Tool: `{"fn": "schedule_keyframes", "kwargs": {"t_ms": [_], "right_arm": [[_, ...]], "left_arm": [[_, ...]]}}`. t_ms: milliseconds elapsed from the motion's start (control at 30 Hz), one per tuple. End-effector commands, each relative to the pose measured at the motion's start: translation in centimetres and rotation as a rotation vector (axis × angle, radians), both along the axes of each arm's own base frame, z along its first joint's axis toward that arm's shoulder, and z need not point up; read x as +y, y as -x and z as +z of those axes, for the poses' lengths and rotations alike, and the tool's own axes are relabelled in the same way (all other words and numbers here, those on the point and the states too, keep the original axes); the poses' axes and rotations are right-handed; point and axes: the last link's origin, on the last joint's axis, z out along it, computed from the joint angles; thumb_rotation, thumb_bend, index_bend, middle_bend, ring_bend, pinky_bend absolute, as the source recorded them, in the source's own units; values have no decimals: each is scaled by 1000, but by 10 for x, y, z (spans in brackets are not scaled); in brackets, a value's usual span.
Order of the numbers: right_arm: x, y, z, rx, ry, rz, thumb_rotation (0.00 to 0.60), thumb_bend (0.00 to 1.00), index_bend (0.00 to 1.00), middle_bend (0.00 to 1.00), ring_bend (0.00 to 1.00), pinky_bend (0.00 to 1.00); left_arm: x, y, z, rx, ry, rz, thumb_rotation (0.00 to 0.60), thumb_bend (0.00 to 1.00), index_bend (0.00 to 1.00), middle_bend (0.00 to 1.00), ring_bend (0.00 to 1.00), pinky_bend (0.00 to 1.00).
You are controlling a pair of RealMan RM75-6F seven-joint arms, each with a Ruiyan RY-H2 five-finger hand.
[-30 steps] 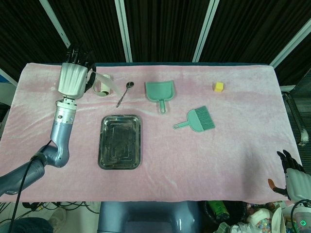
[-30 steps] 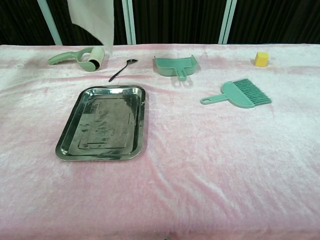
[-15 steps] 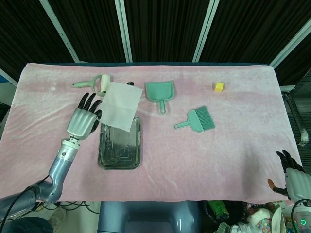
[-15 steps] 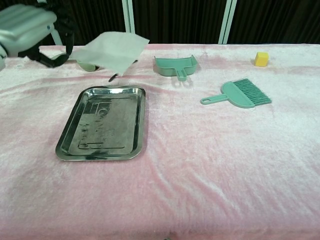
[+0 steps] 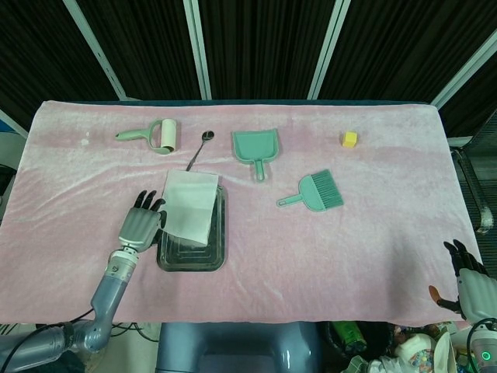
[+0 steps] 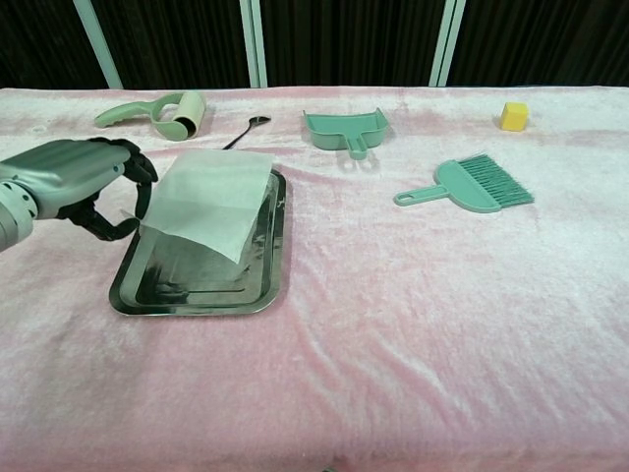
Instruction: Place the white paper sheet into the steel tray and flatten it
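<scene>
The white paper sheet (image 5: 189, 205) (image 6: 208, 201) lies tilted over the far part of the steel tray (image 5: 191, 258) (image 6: 197, 293), its left edge lifted. My left hand (image 5: 140, 227) (image 6: 84, 187) pinches that left edge just left of the tray, fingers curled. The sheet covers the tray's far half and hangs over its far rim; the tray's near half shows bare. My right hand (image 5: 468, 283) hangs off the table's near right corner in the head view, holding nothing, fingers apart.
Along the far side of the pink cloth lie a green lint roller (image 5: 151, 136) (image 6: 162, 113), a dark spoon (image 5: 199, 148) (image 6: 246, 129), a green dustpan (image 5: 256, 148) (image 6: 344, 128), a green hand brush (image 5: 314, 192) (image 6: 470, 184) and a small yellow cube (image 5: 350, 139) (image 6: 513, 116).
My left hand has come down and toward me from above the lint roller to the tray's left side, carrying the sheet, which now drapes over the tray. The right hand stayed put.
</scene>
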Motion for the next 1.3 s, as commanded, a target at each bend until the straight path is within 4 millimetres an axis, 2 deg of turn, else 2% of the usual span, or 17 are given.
{"fn": "schedule_keyframes", "kwargs": {"t_ms": [33,233,433,667,933,1300], "right_arm": [[0,0,0,2,-4,2,600,252,0,8,93,155],[-1,0,-1,2,-7,6,600,252,0,8,93,155],[-1,0,0,2,-9,8,600,252,0,8,93,155],[-1,0,0,-2,-7,7,600,251,0,8,93,155],[-1,0,-1,-7,-5,2,600,252,0,8,93,155],[-1,0,-1,-14,-8,-5,600,252,0,8,93,155]], "left_arm": [[-6,-10,-5,-30,4,0,600,428,591,196,0,0],[-24,-23,-10,-61,86,59,600,424,591,196,0,0],[-31,-23,-17,-31,133,89,600,422,580,194,0,0],[-25,-25,-16,-31,125,48,600,421,576,193,0,0],[-25,-24,-14,-19,193,-27,600,421,580,192,0,0],[-25,-10,-2,46,227,-154,600,421,591,193,0,0]]}}
